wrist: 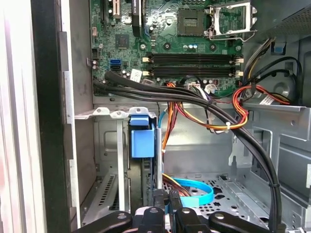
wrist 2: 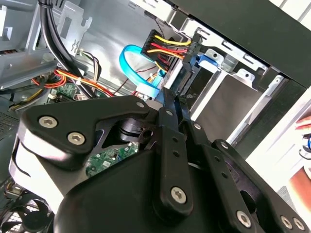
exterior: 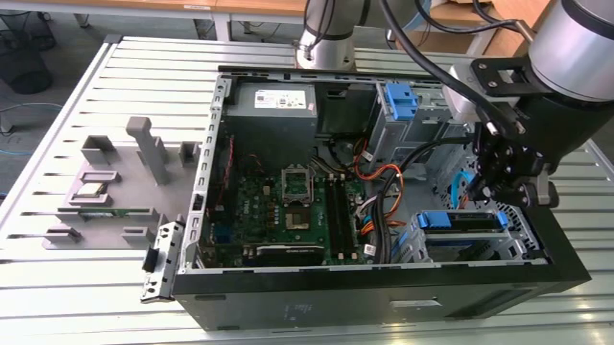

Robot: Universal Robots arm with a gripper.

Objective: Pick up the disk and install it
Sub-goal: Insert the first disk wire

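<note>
Slatted metal table (exterior: 115, 79) carries an open computer case (exterior: 384, 287). From the exterior view, the gripper (exterior: 499, 188) hangs just above the disk (exterior: 461, 220) in its bay. In the second wrist view, the fingers (wrist 2: 170, 104) look almost closed, holding nothing I can see. In the first wrist view, the disk's blue bracket (wrist: 142, 138) stands directly ahead of the fingertips.

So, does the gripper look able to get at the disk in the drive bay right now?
Probably yes. The gripper hangs just above the disk inside the open case, with nothing visible between them. The black cable bundle passes to the exterior view's left of the disk.
</note>
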